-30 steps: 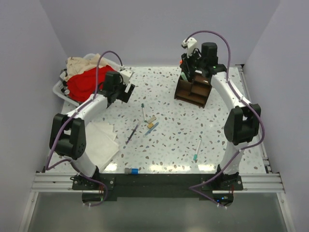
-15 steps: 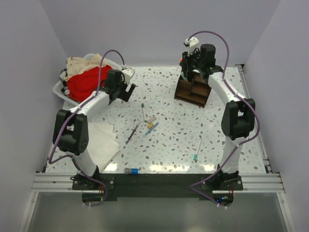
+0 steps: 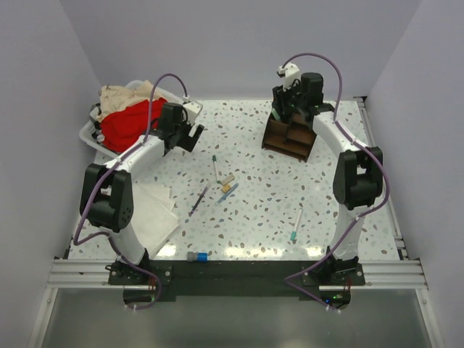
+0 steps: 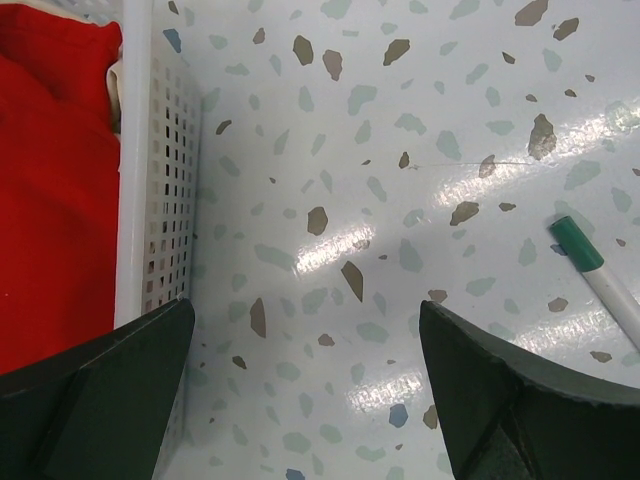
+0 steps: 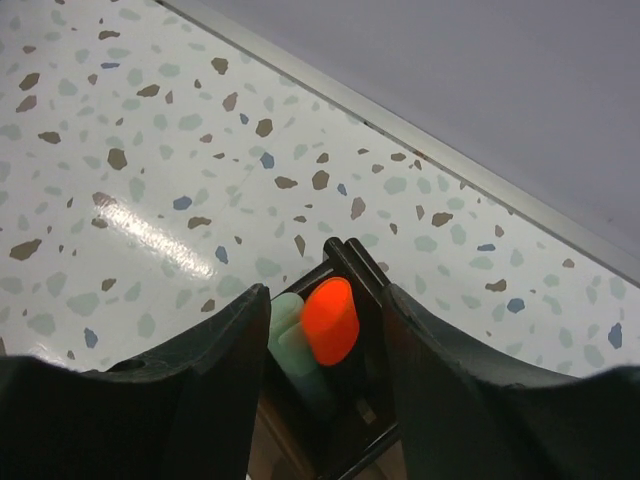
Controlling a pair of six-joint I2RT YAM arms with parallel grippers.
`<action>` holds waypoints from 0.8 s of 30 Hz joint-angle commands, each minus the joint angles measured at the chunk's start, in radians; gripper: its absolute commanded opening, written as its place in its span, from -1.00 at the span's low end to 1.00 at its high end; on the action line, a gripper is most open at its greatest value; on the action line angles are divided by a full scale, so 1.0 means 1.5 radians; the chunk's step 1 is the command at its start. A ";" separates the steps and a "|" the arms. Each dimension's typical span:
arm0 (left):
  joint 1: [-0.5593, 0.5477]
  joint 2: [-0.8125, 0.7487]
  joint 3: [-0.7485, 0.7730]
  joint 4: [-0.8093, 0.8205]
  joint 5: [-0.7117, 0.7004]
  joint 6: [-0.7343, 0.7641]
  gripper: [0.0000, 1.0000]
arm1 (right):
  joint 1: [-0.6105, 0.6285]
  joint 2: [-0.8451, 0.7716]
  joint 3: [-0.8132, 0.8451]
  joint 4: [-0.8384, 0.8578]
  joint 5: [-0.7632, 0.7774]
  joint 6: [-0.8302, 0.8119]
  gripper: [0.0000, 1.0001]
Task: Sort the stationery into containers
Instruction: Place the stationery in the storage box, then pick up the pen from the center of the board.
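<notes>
Speckled terrazzo table (image 3: 261, 210) under pale walls (image 3: 239, 43); left fingers (image 4: 100, 400) spread, right fingers (image 5: 200, 400) parted around orange highlighter (image 5: 330, 320).

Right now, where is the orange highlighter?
In the right wrist view, the orange highlighter stands in the brown organizer, beside a pale green marker, below the right gripper.
</notes>
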 commanded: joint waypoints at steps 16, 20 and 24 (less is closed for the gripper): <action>-0.033 0.051 0.069 -0.074 0.080 -0.077 0.88 | 0.023 -0.183 -0.051 -0.350 -0.162 -0.089 0.39; -0.035 0.071 0.092 -0.134 0.082 -0.147 0.83 | 0.090 -0.214 -0.111 -0.447 -0.165 -0.231 0.36; -0.035 0.035 0.041 -0.091 0.084 -0.141 0.83 | 0.115 -0.264 -0.194 -0.487 -0.104 -0.367 0.37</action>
